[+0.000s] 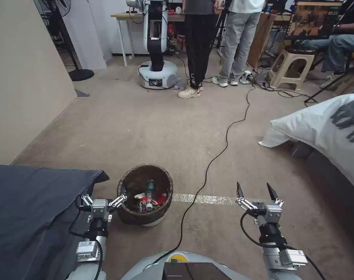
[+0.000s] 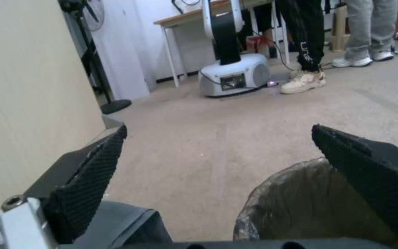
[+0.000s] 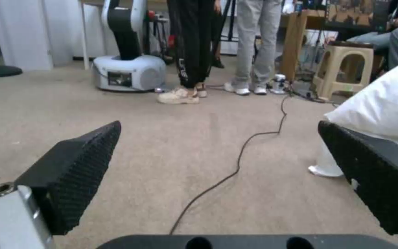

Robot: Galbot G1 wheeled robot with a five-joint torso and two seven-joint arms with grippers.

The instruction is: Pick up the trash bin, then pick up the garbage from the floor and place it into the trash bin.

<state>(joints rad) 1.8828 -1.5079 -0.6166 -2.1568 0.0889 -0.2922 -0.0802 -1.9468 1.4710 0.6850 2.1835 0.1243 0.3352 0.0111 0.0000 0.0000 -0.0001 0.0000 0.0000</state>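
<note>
Just right of the left gripper [image 1: 103, 199], whose open fingers point forward above its near-left rim, stands the trash bin [image 1: 145, 194]; right gripper [image 1: 256, 191], also open, hovers well apart.

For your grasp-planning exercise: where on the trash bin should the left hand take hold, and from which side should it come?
Grip the bag-covered rim of the trash bin, on its left edge nearest the left hand. The round body looks wider than the open fingers, so one finger probably goes inside the wall and one outside, coming from the left and above. It stands upright on the carpet with litter inside.
</note>
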